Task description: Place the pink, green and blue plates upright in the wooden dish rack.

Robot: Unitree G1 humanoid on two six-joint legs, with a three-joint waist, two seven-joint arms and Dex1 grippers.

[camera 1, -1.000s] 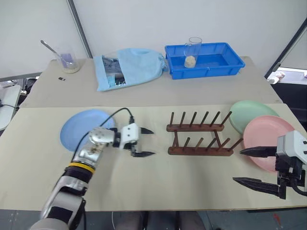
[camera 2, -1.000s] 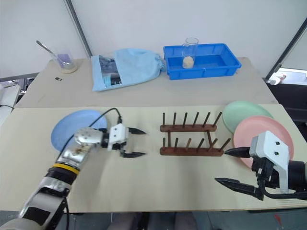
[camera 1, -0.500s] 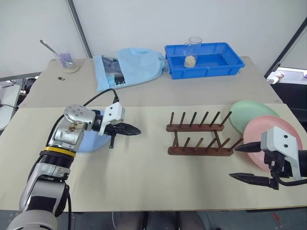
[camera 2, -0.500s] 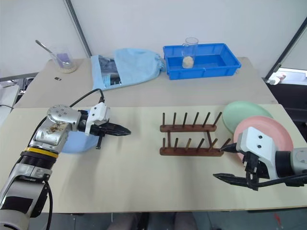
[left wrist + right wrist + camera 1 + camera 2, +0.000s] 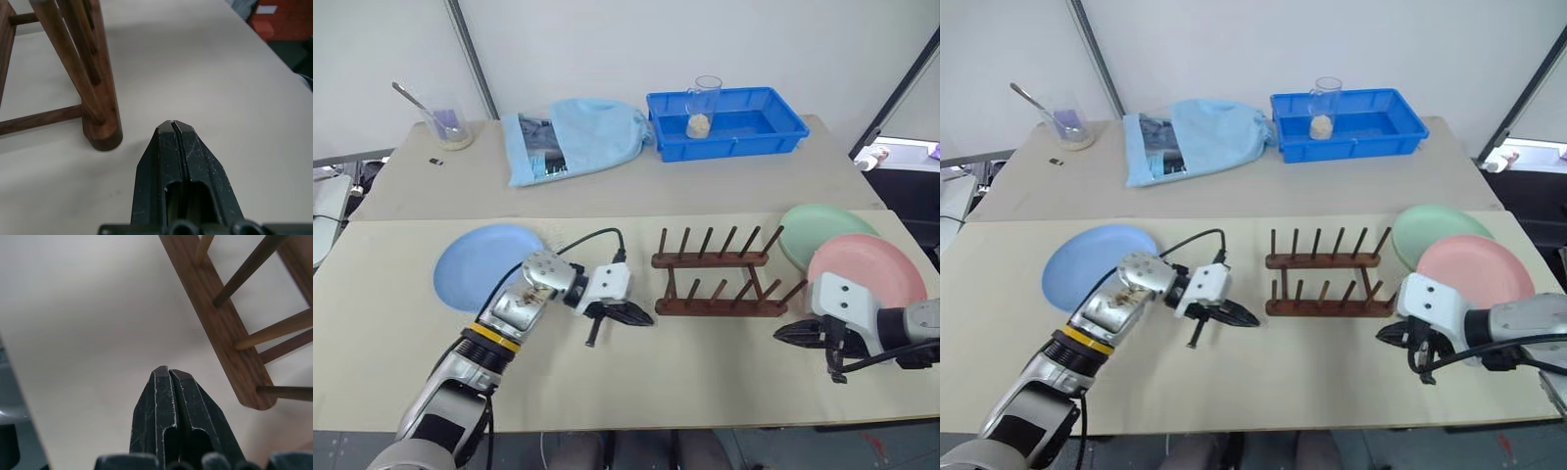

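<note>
While both arms reach in over the counter (image 5: 636, 392), the left claw (image 5: 641, 317) is clenched tight w/ nothing between its fingers, its tip just beside the near-left end of the wooden dish rack (image 5: 720, 279). Left wrist view shows the two black fingers (image 5: 181, 161) pressed together, near the rack's rail end but not touching it. Right claw (image 5: 783, 334) is likewise clenched & empty, its tip near the rack's near-right end, hovering low over bare counter.

Rack stands mid-counter, pegs upright, no plates in it. Blue plate (image 5: 484, 264) lies flat behind the left arm, well apart from the rack. Green plate (image 5: 822, 233) & pink plate (image 5: 867, 284) lie flat to the rack's right, pink overlapping green; the right arm crosses in front of the pink one.

At the far side: a blue tray (image 5: 739, 122) w/ a glass (image 5: 706, 103) in it, a light-blue cloth bag (image 5: 573, 137) & a cup w/ spoon (image 5: 450, 125).
</note>
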